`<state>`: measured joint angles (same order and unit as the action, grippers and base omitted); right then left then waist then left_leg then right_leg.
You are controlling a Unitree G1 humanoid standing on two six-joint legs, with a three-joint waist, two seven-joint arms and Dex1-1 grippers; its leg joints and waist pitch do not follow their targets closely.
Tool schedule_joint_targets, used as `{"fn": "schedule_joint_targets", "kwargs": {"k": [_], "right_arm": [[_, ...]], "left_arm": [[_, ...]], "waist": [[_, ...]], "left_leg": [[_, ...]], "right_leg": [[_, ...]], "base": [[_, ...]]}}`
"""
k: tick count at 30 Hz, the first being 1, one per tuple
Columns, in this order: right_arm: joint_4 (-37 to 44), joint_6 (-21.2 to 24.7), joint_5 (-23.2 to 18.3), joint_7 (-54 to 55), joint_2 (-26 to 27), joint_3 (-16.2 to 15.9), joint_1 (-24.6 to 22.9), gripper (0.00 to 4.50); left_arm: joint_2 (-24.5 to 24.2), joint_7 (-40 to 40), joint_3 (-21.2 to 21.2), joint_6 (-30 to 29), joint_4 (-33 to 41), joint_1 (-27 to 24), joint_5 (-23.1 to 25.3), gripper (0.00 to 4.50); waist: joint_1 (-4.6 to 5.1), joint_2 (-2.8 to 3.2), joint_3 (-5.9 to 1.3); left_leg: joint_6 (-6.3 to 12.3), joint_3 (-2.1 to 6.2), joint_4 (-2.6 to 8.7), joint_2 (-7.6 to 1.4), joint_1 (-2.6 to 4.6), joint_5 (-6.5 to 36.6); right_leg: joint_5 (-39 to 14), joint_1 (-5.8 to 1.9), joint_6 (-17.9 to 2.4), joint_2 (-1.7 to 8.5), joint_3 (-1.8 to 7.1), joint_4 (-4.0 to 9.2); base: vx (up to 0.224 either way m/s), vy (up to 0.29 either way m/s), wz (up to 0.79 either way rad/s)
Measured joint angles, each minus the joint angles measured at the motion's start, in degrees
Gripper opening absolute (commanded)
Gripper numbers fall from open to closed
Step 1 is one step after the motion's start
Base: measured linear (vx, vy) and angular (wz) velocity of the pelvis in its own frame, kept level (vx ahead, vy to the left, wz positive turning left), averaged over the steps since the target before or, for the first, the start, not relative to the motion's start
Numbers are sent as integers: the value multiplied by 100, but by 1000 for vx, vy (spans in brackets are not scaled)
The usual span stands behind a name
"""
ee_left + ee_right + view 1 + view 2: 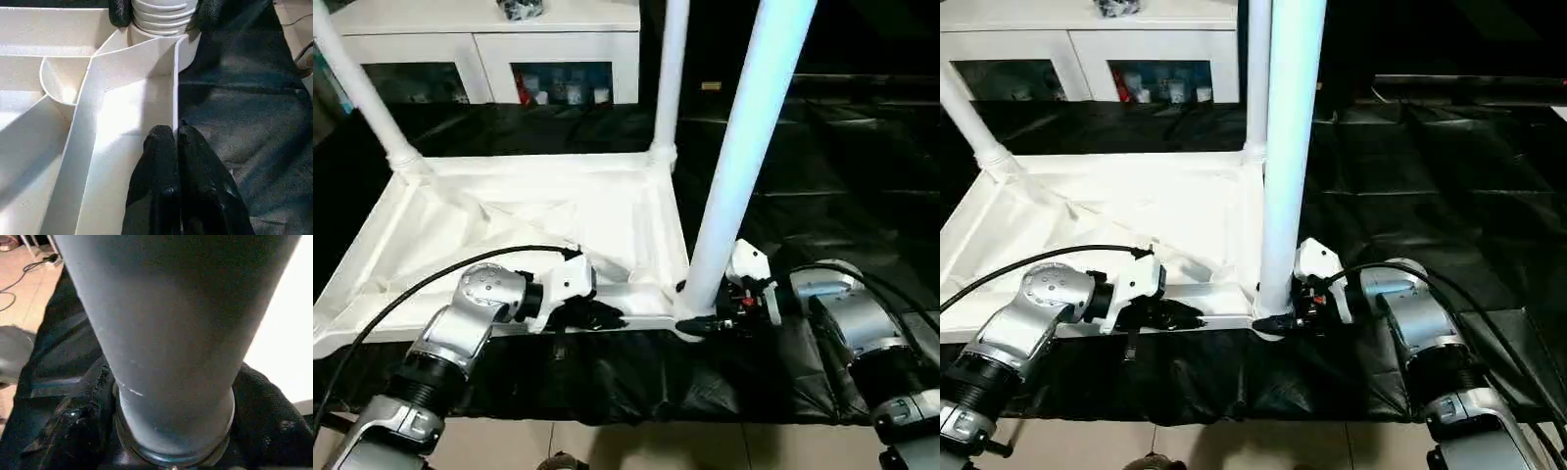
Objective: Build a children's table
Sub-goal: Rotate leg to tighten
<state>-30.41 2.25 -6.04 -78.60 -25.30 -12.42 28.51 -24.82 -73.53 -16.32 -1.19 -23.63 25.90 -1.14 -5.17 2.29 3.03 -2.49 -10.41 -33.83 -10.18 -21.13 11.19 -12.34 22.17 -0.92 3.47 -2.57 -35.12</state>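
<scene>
The white tabletop point(509, 225) lies underside up on a black cloth. Three white legs stand in its corner sockets: far left point(357, 88), far right point(671, 69) and near right point(744, 147). My left gripper point(173, 134) is shut on the tabletop's near rim, one black finger on each side of the thin wall, a little left of the near right corner. My right gripper point(700, 318) reaches in from the right at table level. Its black fingers point(120, 12) press on both sides of the ribbed base of the near right leg point(161, 14).
The black cloth point(822, 176) covers the work surface, and extends right of the tabletop. A white cabinet point(489, 39) with glass doors stands behind. Tan floor point(636, 446) shows past the cloth's near edge. A black cable point(401, 294) arcs over my left forearm.
</scene>
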Motion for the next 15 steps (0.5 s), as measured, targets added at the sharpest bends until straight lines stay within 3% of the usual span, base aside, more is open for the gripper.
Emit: {"fn": "schedule_joint_targets", "kwargs": {"k": [5,9,15], "right_arm": [[9,-32,12,63,72,-12,-41,279],[54,-52,14,653,285,170,-241,277],[-87,139,166,3257,1264,906,-452,276]], "left_arm": [[-3,19,1,56,-52,10,6,0],[55,291,28,111,-138,10,81,0],[683,1643,147,-513,-112,94,531,0]], "waist": [[-6,-4,-2],[15,-18,-11],[113,-29,-19]], "left_leg": [[0,0,-1,-1,2,0],[-5,1,-10,-3,15,-1],[-48,0,-7,4,56,9]], "right_leg": [[0,0,0,0,-1,-5],[2,-7,-2,0,2,-20],[30,-27,-26,6,6,-8]], "base": [[0,0,0],[0,0,0],[0,0,0]]}}
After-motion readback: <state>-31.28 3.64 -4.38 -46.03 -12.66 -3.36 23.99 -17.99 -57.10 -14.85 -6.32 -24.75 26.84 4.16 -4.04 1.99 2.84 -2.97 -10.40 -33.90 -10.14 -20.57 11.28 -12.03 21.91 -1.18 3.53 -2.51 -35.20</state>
